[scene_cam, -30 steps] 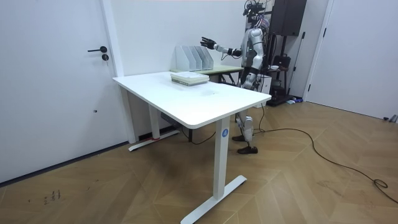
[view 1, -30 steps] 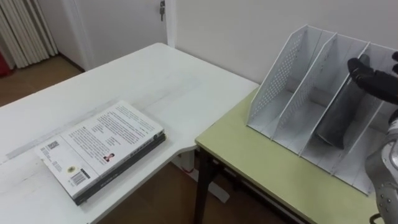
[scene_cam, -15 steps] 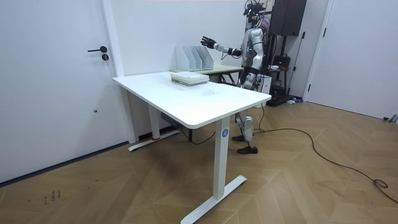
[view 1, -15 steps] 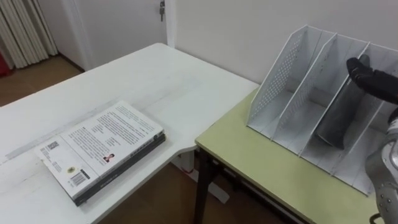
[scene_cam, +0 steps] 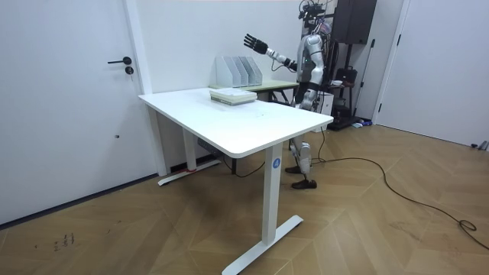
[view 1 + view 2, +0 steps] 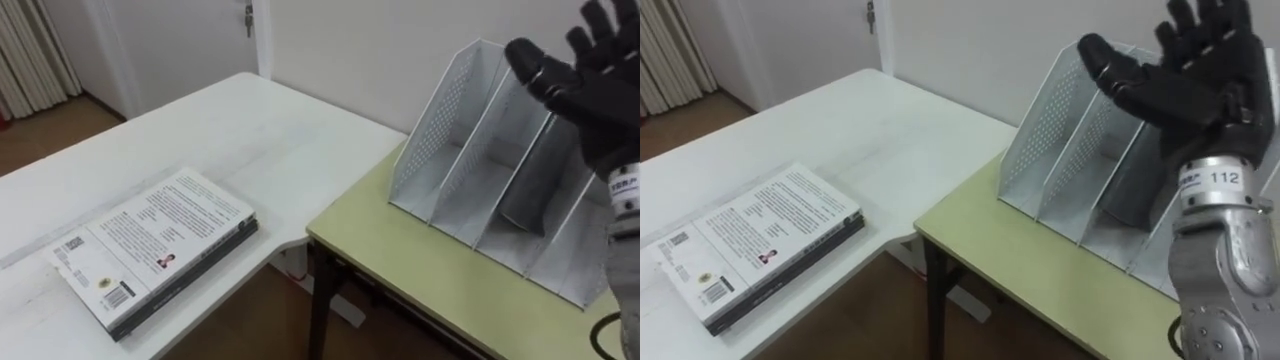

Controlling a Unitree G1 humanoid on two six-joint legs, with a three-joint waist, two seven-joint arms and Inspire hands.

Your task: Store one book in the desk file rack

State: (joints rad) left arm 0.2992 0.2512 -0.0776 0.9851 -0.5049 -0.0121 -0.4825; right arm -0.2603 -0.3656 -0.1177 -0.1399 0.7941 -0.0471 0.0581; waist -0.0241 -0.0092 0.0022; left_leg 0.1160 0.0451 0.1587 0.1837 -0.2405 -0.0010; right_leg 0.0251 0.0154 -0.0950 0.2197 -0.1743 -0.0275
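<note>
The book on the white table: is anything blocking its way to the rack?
Nothing visible does. Between the books and the file rack lie only white table and green desk. One slot holds a dark book; the left slots look free.

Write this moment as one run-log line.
right robot hand: open, above file rack | dark book: in rack slot | book stack: on white table

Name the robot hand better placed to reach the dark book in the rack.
Right, most likely. The right robot hand is open and held up just over the rack, close to the dark book leaning in one of its slots.
</note>
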